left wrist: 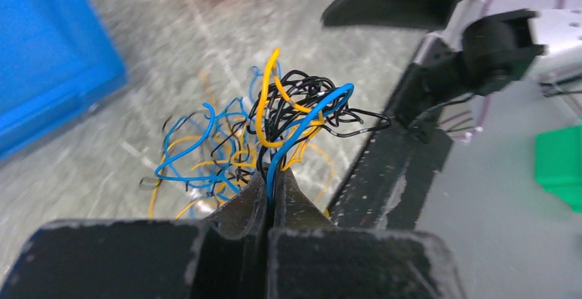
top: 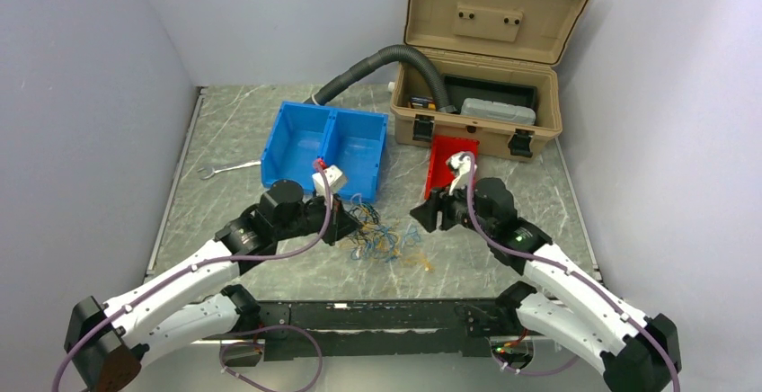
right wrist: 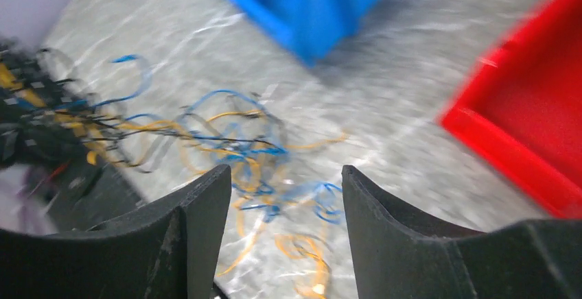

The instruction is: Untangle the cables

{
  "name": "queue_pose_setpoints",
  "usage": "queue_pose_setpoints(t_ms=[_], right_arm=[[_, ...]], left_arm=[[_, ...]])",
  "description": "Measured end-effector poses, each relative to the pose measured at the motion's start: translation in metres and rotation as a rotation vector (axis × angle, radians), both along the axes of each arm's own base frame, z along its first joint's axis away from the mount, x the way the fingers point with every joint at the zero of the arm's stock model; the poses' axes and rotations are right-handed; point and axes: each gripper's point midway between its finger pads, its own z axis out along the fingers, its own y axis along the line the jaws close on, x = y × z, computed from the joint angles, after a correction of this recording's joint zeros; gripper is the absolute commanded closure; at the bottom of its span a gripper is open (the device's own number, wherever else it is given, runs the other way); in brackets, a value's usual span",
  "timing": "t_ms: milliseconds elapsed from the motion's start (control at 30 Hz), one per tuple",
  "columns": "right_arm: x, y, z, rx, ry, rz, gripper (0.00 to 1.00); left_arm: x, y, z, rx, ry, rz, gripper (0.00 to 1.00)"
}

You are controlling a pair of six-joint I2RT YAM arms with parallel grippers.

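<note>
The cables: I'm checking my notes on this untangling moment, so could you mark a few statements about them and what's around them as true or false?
1. The left claw is shut on a bunch of the cables. True.
2. The right claw is clamped on the cables too. False: its jaws stand open with nothing between them.
3. The cables lie inside the blue bin. False: the loose ones lie on the table in front of it, between the two arms.
4. The lid of the toolbox is open. True.
5. The wrench lies inside the toolbox. False: it lies on the table, left of the blue bin.
</note>
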Motion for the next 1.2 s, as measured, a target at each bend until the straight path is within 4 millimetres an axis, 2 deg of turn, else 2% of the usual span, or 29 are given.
queue_pose_setpoints(t_ms=[67,233,433,633,800,867,933,967,1067,1200], right_arm=[[-0.014,0.025,0.006,0.052,-0.004,0.166,0.35],[-0.047,0.060,0.029,0.144,-0.074,0.435,0.24],[-0.075,0.076,0.040,0.190,-0.131,0.607,0.22],[-0.087,0.082,0.046,0.211,-0.164,0.676,0.27],[-0.092,0.090,0.046,0.221,-0.165,0.718,0.40],[-0.093,0.093,0.044,0.222,-0.159,0.725,0.57],[-0.092,0.095,0.041,0.219,-0.146,0.721,0.86],[-0.091,0.095,0.040,0.216,-0.146,0.714,0.91],[-0.083,0.092,0.043,0.210,-0.160,0.651,1.00],[-0.060,0.074,0.056,0.203,-0.223,0.447,1.00]], left_arm=[[-0.006,-0.012,0.009,-0.050,-0.008,-0.070,1.00],[-0.015,-0.032,0.021,-0.118,0.000,-0.188,1.00],[-0.019,-0.045,0.041,-0.190,-0.013,-0.258,1.00],[-0.023,-0.057,0.065,-0.268,-0.021,-0.314,1.00],[-0.026,-0.061,0.075,-0.307,-0.026,-0.340,1.00],[-0.026,-0.062,0.077,-0.318,-0.021,-0.344,1.00],[-0.026,-0.063,0.078,-0.324,-0.015,-0.345,0.99],[-0.026,-0.063,0.077,-0.323,-0.015,-0.343,0.99],[-0.016,-0.061,0.075,-0.296,-0.012,-0.280,0.96],[0.006,-0.050,0.067,-0.226,-0.014,-0.123,0.93]])
